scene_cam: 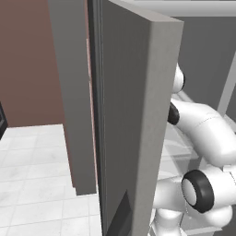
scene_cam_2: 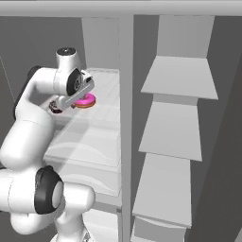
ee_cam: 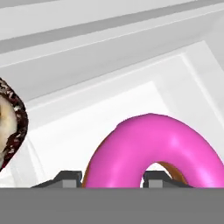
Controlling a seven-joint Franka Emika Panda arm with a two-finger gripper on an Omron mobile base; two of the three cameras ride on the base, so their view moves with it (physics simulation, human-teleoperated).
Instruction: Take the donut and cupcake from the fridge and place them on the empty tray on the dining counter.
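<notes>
Pink frosted ring donut (ee_cam: 151,151): on translucent shelf of tall grey fridge (scene_cam_2: 101,101). Two-finger gripper (ee_cam: 111,178): jaws spread, straddling donut's near rim.

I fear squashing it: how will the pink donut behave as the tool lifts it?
The donut is a small ring, so probably light. Its glossy frosting may be slippery and easily marred. One fingertip sits at its hole and the other outside the ring, so a grip across that side should hold; lying flat on the fridge shelf, it shouldn't roll.
</notes>
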